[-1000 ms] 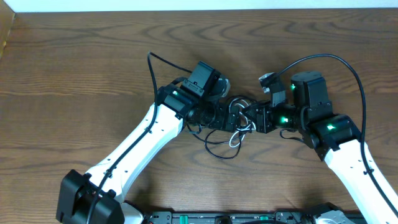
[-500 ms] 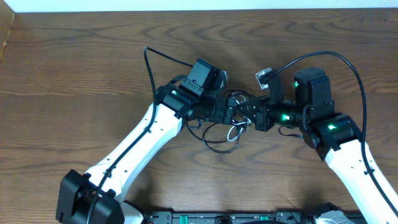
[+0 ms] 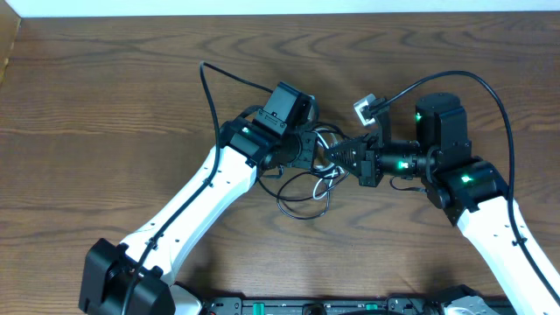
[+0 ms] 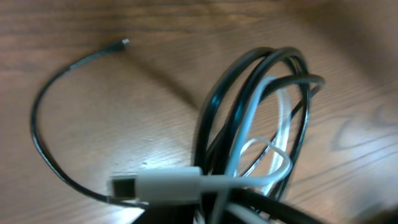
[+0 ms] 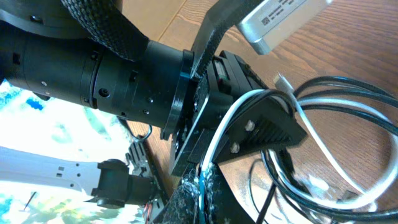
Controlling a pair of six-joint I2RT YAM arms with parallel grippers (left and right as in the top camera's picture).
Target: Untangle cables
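The cables (image 3: 302,197) are thin black and white cords looped together, bunched between my two grippers at mid-table, with one black loop trailing toward the front. My left gripper (image 3: 321,154) is shut on the bundle from the left. In the left wrist view the black and white loops (image 4: 273,55) fan out above the jaws and a white plug (image 4: 165,185) lies across them. My right gripper (image 3: 344,158) meets the bundle from the right. Its fingers (image 5: 204,186) are shut on a white cord that runs out to the loops (image 5: 336,101).
A thick black arm cable with a pale connector (image 3: 366,108) arcs over the right wrist. Another black arm cable (image 3: 214,79) rises behind the left arm. The wooden table (image 3: 105,105) spreads around both arms; its back edge meets a white wall.
My left gripper has gone from wide open to shut on the bundle. It has shifted slightly toward the back, and the trailing black loop has swung left.
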